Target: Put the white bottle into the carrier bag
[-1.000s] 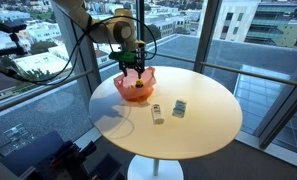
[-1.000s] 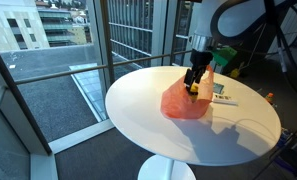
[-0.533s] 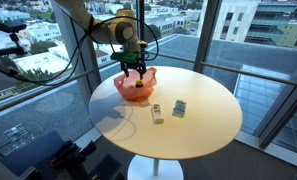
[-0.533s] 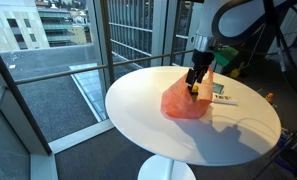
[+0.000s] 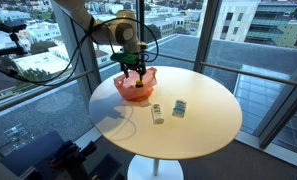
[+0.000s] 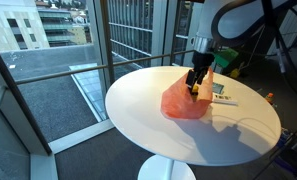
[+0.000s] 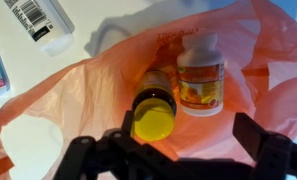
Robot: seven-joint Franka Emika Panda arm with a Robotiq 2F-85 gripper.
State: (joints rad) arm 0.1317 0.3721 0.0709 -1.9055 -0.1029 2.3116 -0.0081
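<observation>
An orange carrier bag [image 5: 134,87] lies open on the round white table [image 5: 203,120]; it also shows in an exterior view [image 6: 181,102]. In the wrist view a white bottle with an orange label [image 7: 200,72] and a brown bottle with a yellow cap [image 7: 154,112] lie inside the bag [image 7: 78,95]. Another white bottle with a barcode label [image 7: 38,22] lies on the table outside the bag, also visible in an exterior view [image 5: 157,114]. My gripper [image 7: 186,132] hovers inside the bag's mouth, open and empty; it shows in both exterior views [image 5: 136,72] [image 6: 195,80].
A small box [image 5: 179,108] lies beside the outside bottle. The table stands by floor-to-ceiling windows with metal frames [image 6: 98,50]. Cables and equipment [image 5: 58,155] sit on the floor.
</observation>
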